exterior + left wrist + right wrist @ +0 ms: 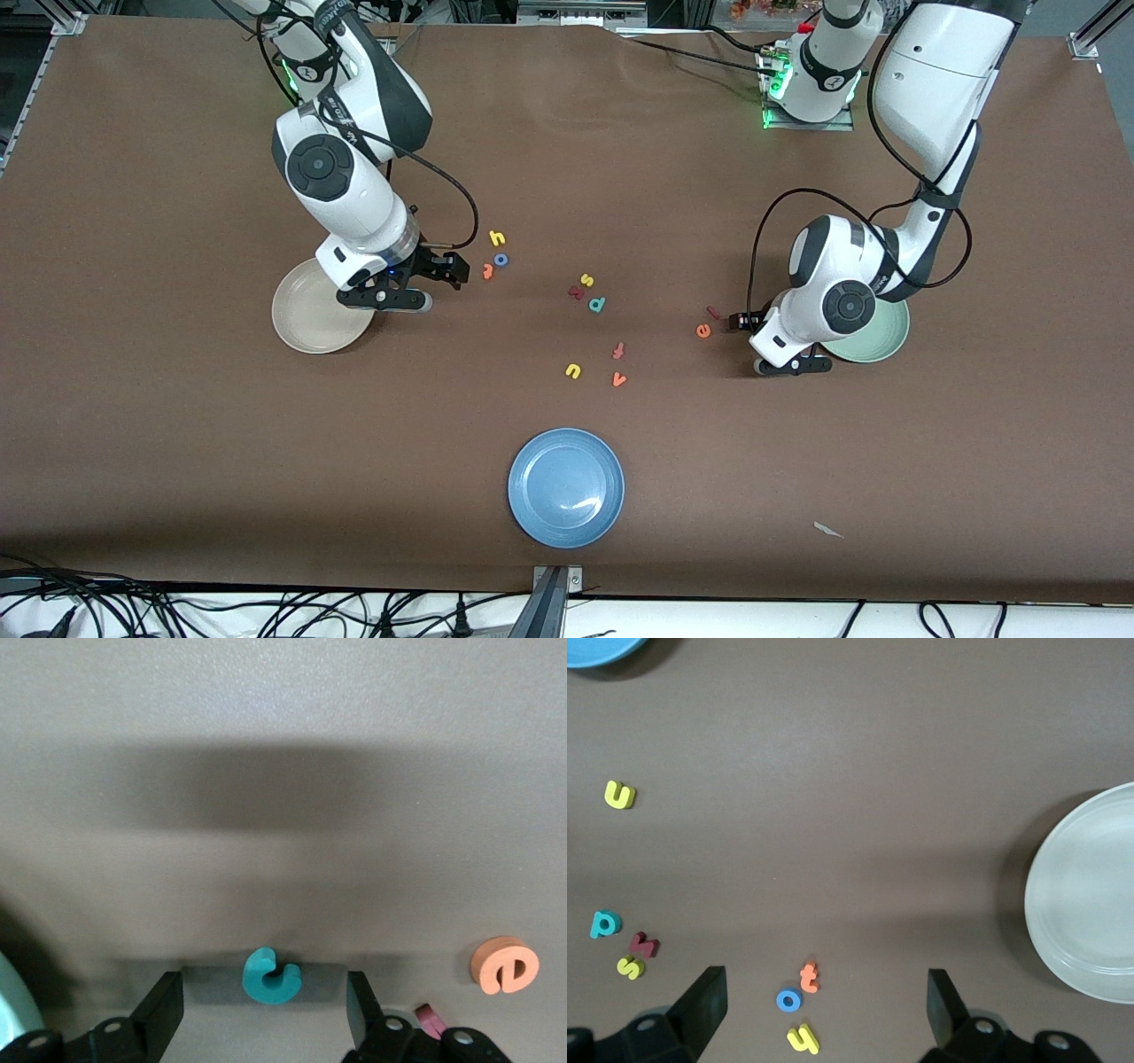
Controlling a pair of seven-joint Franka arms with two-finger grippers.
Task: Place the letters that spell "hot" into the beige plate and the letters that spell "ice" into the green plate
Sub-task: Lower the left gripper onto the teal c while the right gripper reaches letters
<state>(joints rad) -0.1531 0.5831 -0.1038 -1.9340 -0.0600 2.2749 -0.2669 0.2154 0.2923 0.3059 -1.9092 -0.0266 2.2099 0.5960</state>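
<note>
The teal c lies flat on the table between the fingers of my left gripper, which is open and touches nothing. This gripper is low beside the green plate; the arm hides the c in the front view. The orange e and dark red i lie close by. My right gripper hangs open beside the beige plate. The yellow h, blue o and orange t lie together just past it. Both plates hold nothing.
Mid-table lie a yellow s, a dark red letter, a teal p, a red f, a yellow u and an orange v. A blue plate sits near the front edge.
</note>
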